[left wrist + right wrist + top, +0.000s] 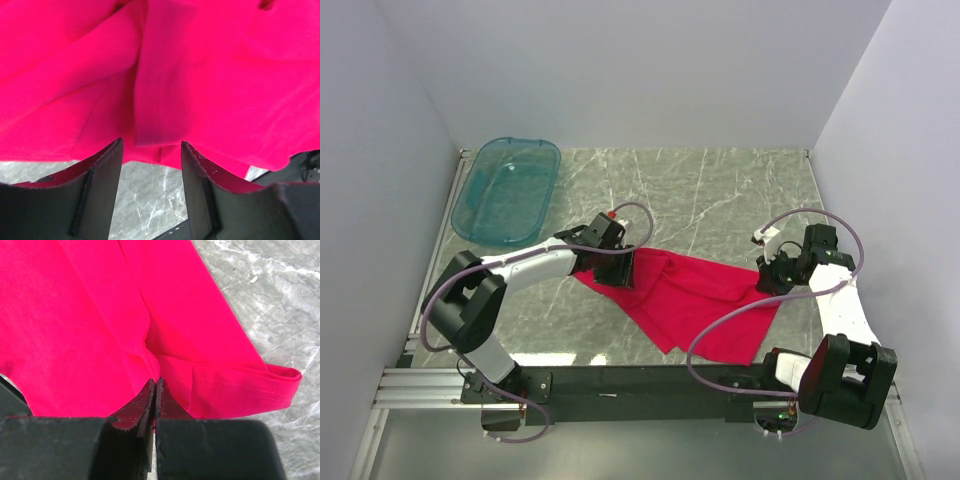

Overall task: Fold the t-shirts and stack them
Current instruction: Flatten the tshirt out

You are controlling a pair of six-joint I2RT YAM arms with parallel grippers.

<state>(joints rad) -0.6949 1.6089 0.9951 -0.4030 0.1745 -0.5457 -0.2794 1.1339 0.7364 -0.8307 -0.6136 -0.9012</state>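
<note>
Top external view: we note the red t-shirt (692,298) lying crumpled and partly folded on the marble-patterned table (720,190), in the near half, running from about the middle toward the right and reaching close to the near edge. The left gripper (620,268) sits at the shirt's far-left edge and the right gripper (767,275) at its right edge; from here we cannot tell how far either is open. A translucent teal plastic tub (507,190) stands in the far-left corner of the table, well apart from the shirt. Left wrist view: the left gripper (151,145) has its two dark fingers (100,190) clearly parted, with bare table (145,200) showing in the gap. The red t-shirt (210,75) fills the upper part of the view in soft folds, and its lower edge hangs right at the fingertips; we see no cloth clamped between them. Right wrist view: the right gripper (155,382) has its jaws pressed together with no gap, and the creases of the red t-shirt (75,315) run into the line where the tips meet, so we record it as pinching the cloth. Just to the right of the tips lies a doubled hemmed edge (240,390) with a visible row of stitching, resting on the table (270,300).
</note>
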